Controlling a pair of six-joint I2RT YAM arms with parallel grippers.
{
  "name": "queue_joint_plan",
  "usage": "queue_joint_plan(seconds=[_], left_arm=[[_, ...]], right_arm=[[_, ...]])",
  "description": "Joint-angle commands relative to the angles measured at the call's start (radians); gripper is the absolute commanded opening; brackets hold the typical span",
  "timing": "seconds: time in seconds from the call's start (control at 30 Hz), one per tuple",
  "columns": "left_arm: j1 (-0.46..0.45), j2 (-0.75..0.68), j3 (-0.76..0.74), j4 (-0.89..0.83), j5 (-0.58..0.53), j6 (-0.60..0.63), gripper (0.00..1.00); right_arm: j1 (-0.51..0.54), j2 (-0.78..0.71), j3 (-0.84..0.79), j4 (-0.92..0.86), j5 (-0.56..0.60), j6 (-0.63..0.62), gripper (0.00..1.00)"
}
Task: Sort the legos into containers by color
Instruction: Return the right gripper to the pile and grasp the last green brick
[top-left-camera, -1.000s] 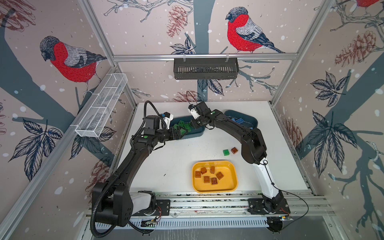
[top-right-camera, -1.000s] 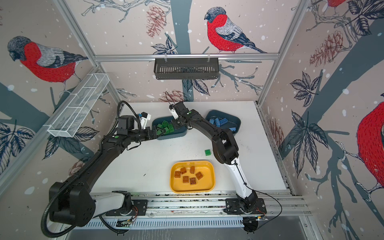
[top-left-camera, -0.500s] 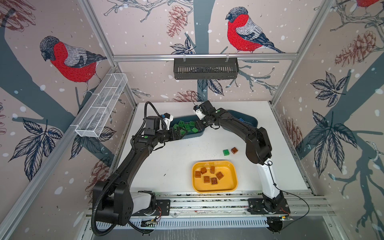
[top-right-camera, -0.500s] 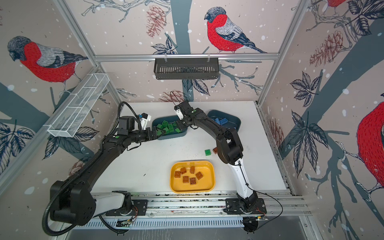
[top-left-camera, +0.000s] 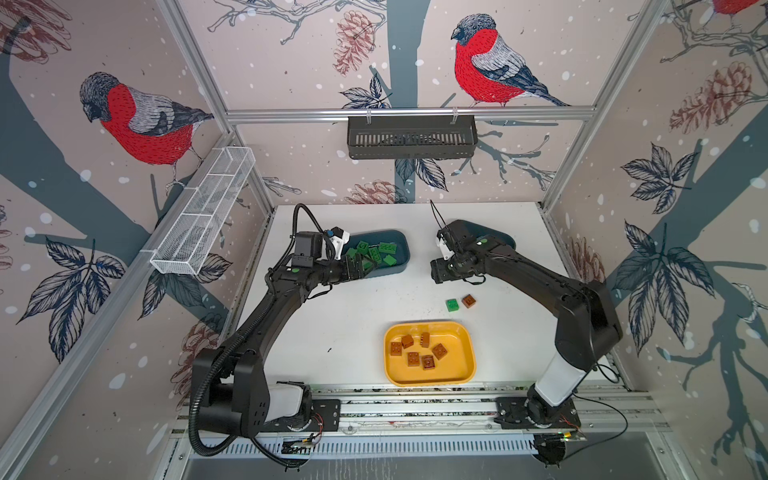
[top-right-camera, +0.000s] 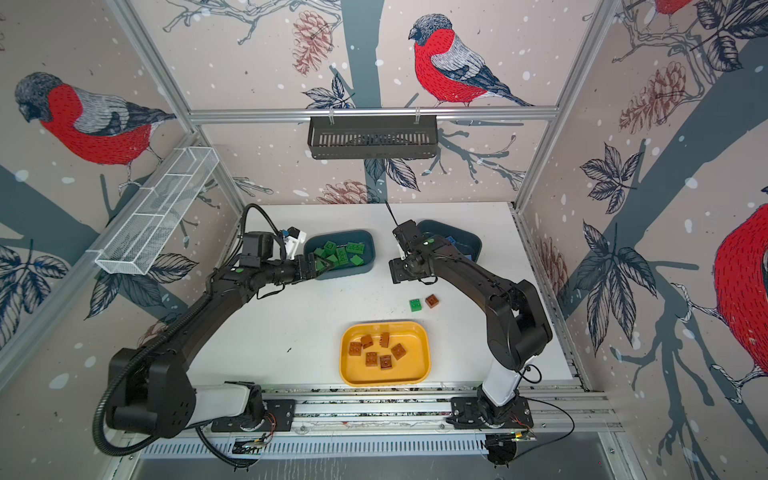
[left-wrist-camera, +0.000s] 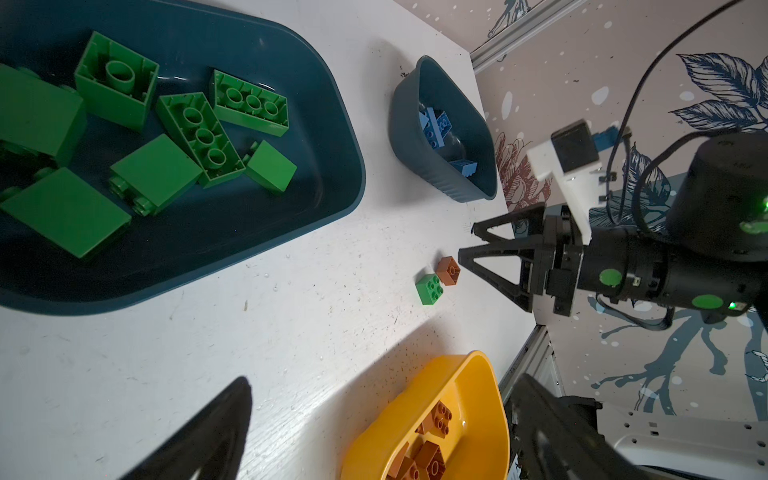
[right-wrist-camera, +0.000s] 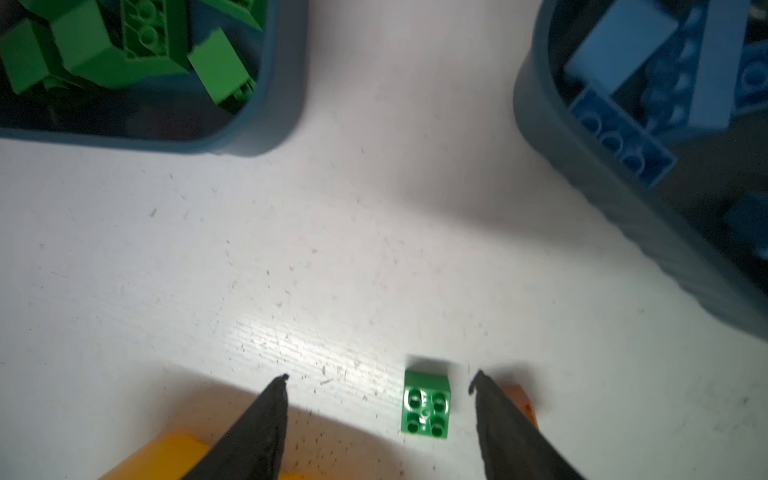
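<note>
Jaws of the right gripper (right-wrist-camera: 378, 380) stood apart and empty, those of the left gripper (top-left-camera: 363, 266) wide beside the green-filled tub (top-left-camera: 397, 268). One green brick (top-left-camera: 452, 304) lay loose at one o'clock from the yellow tray (top-left-camera: 453, 365).

A black slotted basket (top-left-camera: 411, 137) is hanging from the aluminium rail (top-left-camera: 407, 113) on the rear wall, a white wire mesh rack (top-left-camera: 203, 212) is running along the left wall, and the white bench (top-left-camera: 332, 324) is lying below both.
</note>
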Motion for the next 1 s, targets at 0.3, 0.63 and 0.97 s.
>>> queue_joint_plan(seconds=[0.3,0.63,0.97], left_arm=[[0.002,0.002,0.005,0.031,0.036,0.009,0.97],[0.002,0.012,0.006,0.032,0.036,0.014,0.97],[0.001,0.010,0.010,0.017,0.029,0.025,0.97]], right_arm=[[0.023,-0.033,-0.217,0.047,0.021,0.120,0.68],[0.022,0.054,-0.221,0.078,0.052,0.074,0.59],[0.032,0.124,-0.162,0.059,0.112,0.046,0.37]])
